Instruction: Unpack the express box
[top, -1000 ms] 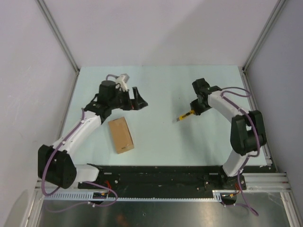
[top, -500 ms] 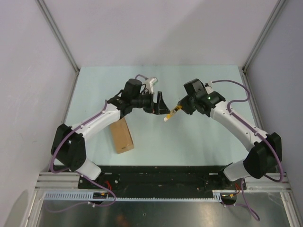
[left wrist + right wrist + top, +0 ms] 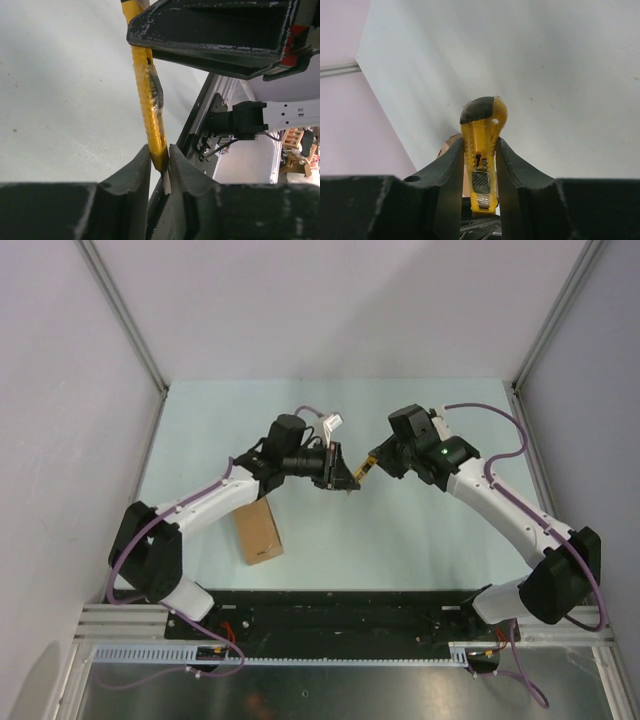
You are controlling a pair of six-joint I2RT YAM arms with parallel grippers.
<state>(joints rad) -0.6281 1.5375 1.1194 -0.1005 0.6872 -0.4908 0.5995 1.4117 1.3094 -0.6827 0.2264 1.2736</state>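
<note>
One box (image 3: 257, 533), brown cardboard. One knife (image 3: 481, 150), yellow with black end. Two robot arms: one left arm (image 3: 215, 502), one right arm (image 3: 500, 502). Four fingers in all: two left fingers (image 3: 131, 176), two right fingers (image 3: 446, 172). One table (image 3: 400, 535). Loose things total: two.
</note>
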